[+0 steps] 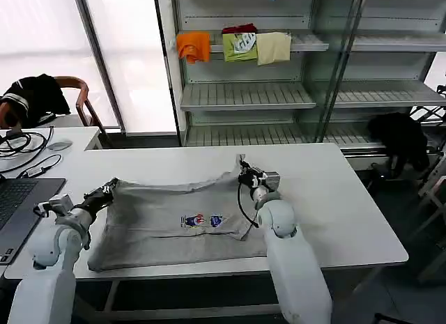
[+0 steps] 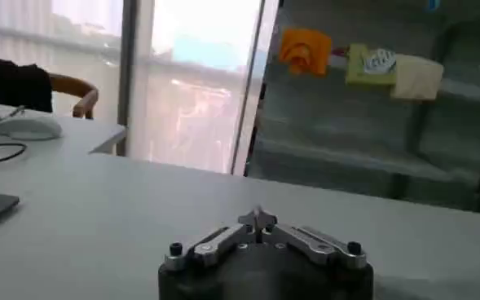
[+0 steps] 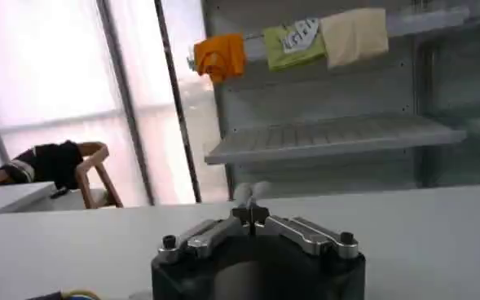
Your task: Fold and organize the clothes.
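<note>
Grey shirt [image 1: 178, 223] lies spread on the white worktop [image 1: 334, 198], chest print up, its near hem running along the worktop's near edge between the two arms. Left gripper [image 1: 108, 190] sits at the shirt's far-left corner, right gripper [image 1: 245, 172] at the far-right corner, where a peak of cloth stands up. In both wrist views the fingers [image 2: 257, 220] are pressed together, with a small tuft of pale fabric pinched at the tips [image 3: 251, 213]; judged: each holds a thin bite of one corner. Risk 1: bite looks shallow, so a quick lift or fold could pull the cloth free on one side and leave the shirt skewed. Risk 2: if the grippers travel unevenly, the fabric between them goes slack or drags, creasing the print area. Risk 3: near hem already sits at the worktop's edge; pulling the corners toward the robot may push it over the edge. Risk 4: laptop [image 1: 21, 205] lies just left of the left arm, with cables [image 1: 24, 146] and a mouse [image 1: 59, 145] beyond it; a wide outward swing of that elbow could catch them. Open room: bare worktop to the right of the shirt and across the far half, ample for laying the fold. Farther back, shelving [image 1: 244, 94] carries folded orange, green and cream garments [image 1: 237, 45]; a chair [image 1: 77, 97] stands at far left.
</note>
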Robot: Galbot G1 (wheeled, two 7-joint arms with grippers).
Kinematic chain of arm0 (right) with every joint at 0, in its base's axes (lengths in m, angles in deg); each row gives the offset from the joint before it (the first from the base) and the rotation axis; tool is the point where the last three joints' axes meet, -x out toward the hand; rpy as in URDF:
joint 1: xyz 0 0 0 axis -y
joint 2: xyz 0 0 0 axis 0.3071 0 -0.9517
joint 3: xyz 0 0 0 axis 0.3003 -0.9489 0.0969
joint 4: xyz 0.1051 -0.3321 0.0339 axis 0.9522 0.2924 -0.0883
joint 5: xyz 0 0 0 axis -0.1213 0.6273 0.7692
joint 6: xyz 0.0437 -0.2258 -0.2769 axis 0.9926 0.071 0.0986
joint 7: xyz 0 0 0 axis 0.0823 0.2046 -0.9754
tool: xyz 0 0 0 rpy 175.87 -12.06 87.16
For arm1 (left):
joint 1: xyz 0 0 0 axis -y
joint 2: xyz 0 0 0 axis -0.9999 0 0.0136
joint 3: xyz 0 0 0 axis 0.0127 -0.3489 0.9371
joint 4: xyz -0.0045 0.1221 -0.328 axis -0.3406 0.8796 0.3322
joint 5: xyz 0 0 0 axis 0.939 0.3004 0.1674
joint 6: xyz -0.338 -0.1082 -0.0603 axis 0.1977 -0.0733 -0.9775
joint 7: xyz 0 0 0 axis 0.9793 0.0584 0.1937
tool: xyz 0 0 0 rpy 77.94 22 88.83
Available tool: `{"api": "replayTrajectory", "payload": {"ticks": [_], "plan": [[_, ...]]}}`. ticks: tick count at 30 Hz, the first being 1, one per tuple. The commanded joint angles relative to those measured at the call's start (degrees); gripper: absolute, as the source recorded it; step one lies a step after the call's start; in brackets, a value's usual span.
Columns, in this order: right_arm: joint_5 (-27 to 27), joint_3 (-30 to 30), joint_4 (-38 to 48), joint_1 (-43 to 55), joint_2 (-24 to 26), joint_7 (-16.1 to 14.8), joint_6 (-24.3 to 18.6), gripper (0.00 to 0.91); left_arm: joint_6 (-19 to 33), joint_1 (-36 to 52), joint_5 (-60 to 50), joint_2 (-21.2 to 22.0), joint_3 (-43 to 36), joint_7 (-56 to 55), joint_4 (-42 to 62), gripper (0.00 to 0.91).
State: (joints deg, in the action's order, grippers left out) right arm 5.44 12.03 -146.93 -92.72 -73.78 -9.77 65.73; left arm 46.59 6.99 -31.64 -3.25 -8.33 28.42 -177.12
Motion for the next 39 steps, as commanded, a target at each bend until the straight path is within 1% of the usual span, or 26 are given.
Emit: {"api": "replayTrajectory", "payload": {"ticks": [1,4,9,15,22,23,24,25,26,28,30,31,32,33,35,36,39], "plan": [[-2.03,1.08,-19.13,-16.98,7.31,-0.57,3.43,0.000,0.69,-12.18,8.37,-0.31,4.63,2.36,-8.76,0.010],[-2.01,1.92,-22.66,-21.38,7.90,-1.20,3.32,0.000,1.09,-14.21,9.23,-0.67,5.63,2.96,-9.43,0.010],[-1.99,3.41,-25.08,-24.72,8.40,-1.52,2.88,0.000,0.96,-16.32,10.47,-1.15,7.51,3.19,-10.01,0.010],[-1.04,4.18,-25.60,-27.62,8.96,-3.26,1.68,0.000,0.35,-20.02,10.15,-1.64,8.80,5.69,-10.86,0.000],[1.04,4.01,-24.58,-29.82,8.84,-3.78,0.40,0.000,-0.08,-23.23,7.50,-0.83,9.05,7.05,-11.89,0.010],[1.42,3.97,-24.30,-30.05,8.75,-3.68,0.41,0.907,-0.05,-23.47,6.12,-0.63,8.90,7.18,-11.87,0.020],[1.61,3.94,-24.13,-30.17,8.69,-3.49,0.56,0.907,-0.06,-23.58,5.78,-0.50,8.84,7.25,-11.88,0.202],[1.99,3.90,-24.00,-30.24,8.65,-3.24,0.75,0.907,-0.06,-23.66,4.40,-0.40,8.72,7.27,-11.98,0.695],[2.44,3.84,-23.62,-30.43,8.50,-2.90,0.63,0.907,0.02,-23.76,2.35,-0.14,8.64,7.04,-12.08,0.907],[3.63,3.78,-23.08,-30.66,8.17,-1.99,0.20,0.907,0.01,-23.75,1.19,0.06,8.61,6.37,-12.23,0.907],[7.08,3.62,-22.43,-30.86,7.85,-0.61,-0.99,0.907,0.12,-23.74,-0.08,0.42,8.71,5.51,-12.56,0.907],[8.72,3.60,-22.23,-30.90,7.70,0.29,-1.20,0.907,0.14,-23.84,-0.40,0.52,8.73,5.02,-12.76,0.907],[10.11,3.76,-22.15,-30.92,7.54,1.93,-1.23,0.907,0.55,-24.06,-1.99,0.86,8.82,3.87,-13.40,0.907],[10.73,3.89,-22.18,-30.90,7.51,2.73,-1.23,0.907,0.88,-24.26,-3.07,1.01,8.90,3.74,-13.60,0.907],[13.94,5.10,-22.49,-30.65,7.40,4.68,-1.67,0.907,1.78,-25.14,-5.73,2.04,9.12,1.20,-15.08,0.907],[14.04,5.59,-22.79,-30.49,7.46,4.98,-1.93,0.907,2.14,-25.53,-6.30,2.24,9.08,0.09,-15.37,0.907],[9.34,8.06,-25.15,-29.14,7.93,4.93,-2.00,0.907,3.33,-27.02,-8.60,3.08,8.65,-2.10,-16.31,0.907]]}}
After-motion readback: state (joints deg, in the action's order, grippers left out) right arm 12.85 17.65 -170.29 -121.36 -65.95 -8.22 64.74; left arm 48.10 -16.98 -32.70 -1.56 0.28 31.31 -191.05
